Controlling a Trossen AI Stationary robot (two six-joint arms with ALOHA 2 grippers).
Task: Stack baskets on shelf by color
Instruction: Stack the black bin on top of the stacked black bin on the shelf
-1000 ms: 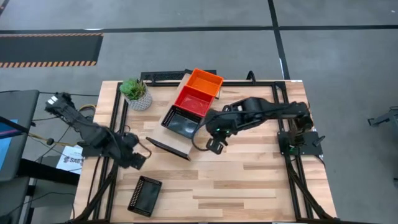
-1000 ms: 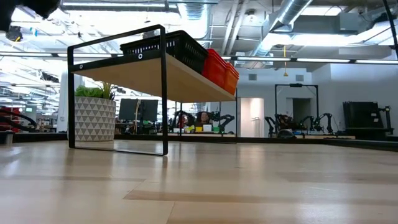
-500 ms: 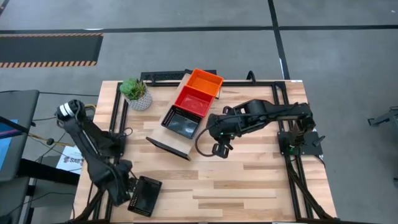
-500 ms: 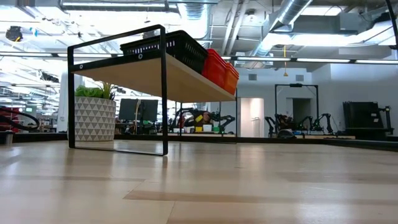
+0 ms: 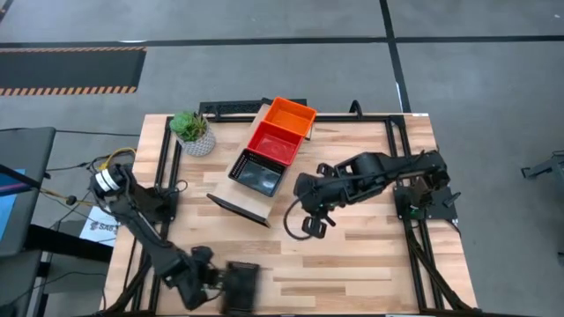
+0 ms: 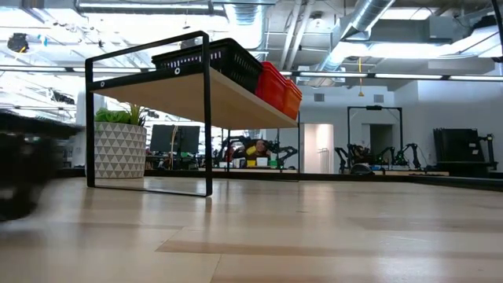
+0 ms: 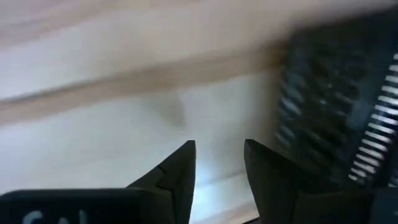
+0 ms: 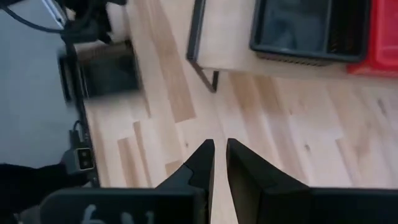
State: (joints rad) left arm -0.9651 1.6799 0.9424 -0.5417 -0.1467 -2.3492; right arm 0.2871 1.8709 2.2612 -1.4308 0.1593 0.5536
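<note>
Tabletop (image 5: 352, 255): pale slatted wood, showing a smooth satin sheen. Shelf (image 6: 196, 94): light matt wood board sitting in a thin black metal frame, carrying mesh plastic baskets, black (image 5: 257, 173), red (image 5: 273, 143) and orange (image 5: 289, 117), the black one looking glossy inside. Beside the shelf, planter (image 6: 119, 151): wearing a matt white-and-grey triangle pattern.

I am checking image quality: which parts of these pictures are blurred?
High view: the black basket near the left gripper is smeared. Low view: a dark smear at the left edge; the shelf is sharp. Left wrist view: the basket and table are streaked.
</note>
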